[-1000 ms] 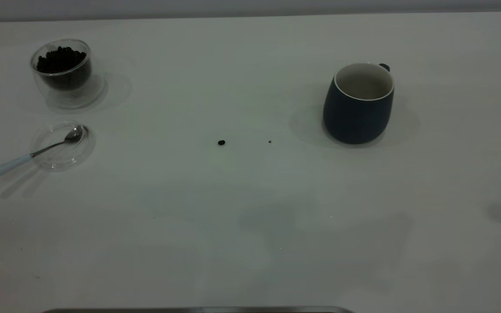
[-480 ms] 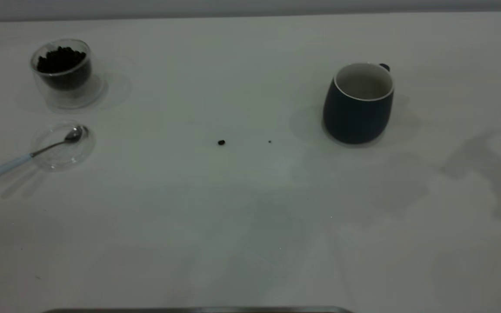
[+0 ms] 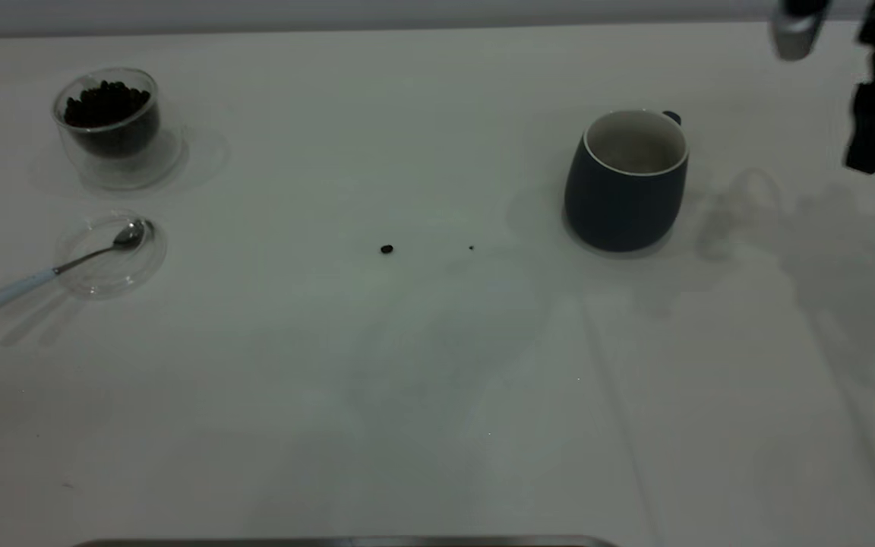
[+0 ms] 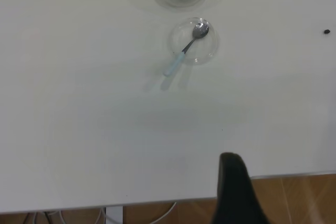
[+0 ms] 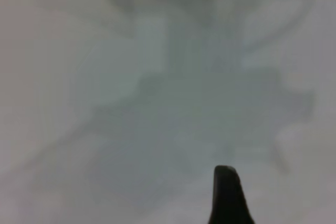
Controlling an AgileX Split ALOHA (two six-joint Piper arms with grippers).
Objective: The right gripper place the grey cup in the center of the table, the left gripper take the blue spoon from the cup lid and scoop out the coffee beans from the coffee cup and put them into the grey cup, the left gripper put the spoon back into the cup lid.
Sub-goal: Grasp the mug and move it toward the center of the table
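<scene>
The bench [image 3: 437,395] is where the change shows most: a second ago nothing of the rig stood over it, half a second ago only a shadow spread in from the right, and now the right arm itself has come into the exterior view at the top right corner, its dark claw [image 3: 874,148] hanging well right of the cup [image 3: 626,181] and above bench level. I judge this to be the opening reach, so the first step, moving the cup to the centre, has not yet begun. That claw's fingers are partly open; the right wrist view gives only one dark finger tip over blurred shadow. The cup stands upright on the right half of the bench, dark slate outside, white inside and at the rim, empty, its handle just showing behind the rim on the far right side. At far left the glass cup [image 3: 107,121] holds its beans [image 3: 107,102], and just nearer the camera the lid [image 3: 107,282] carries the spoon [image 3: 54,267], bowl in the lid, pale handle out over the rim. The left claw [image 4: 237,192] hangs over the bench edge, far from the spoon, one finger showing, its state unclear. One stray bean [image 3: 386,248] lies near the centre.
</scene>
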